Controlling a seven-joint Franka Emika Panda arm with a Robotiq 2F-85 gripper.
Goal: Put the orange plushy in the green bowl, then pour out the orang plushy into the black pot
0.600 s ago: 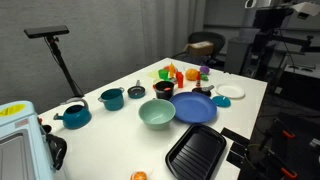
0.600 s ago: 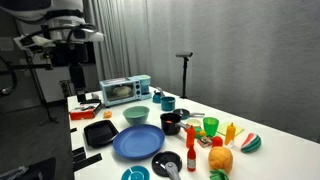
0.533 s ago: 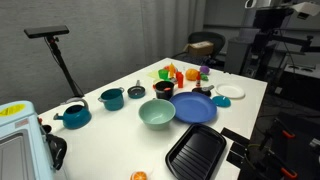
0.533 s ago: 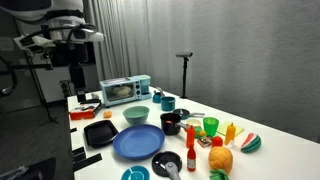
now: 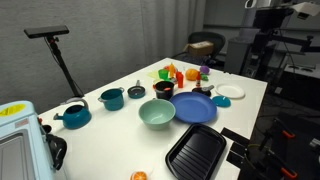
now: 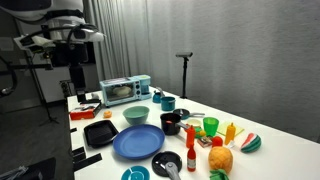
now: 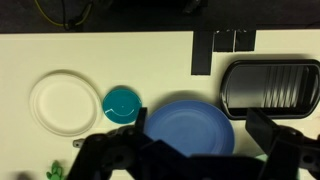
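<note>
Since nothing has moved, the gripper [image 7: 190, 155] hangs wide open and empty above the table edge beside the blue plate [image 7: 190, 118]; the orange plushy [image 5: 139, 176] lies untouched well away from it, so the task looks unstarted.

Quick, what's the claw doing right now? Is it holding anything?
Claw: open, holding nothing, above the table edge beside the blue plate.

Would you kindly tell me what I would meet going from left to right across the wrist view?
In order: white plate → small teal dish → blue plate → black ridged grill tray.
</note>
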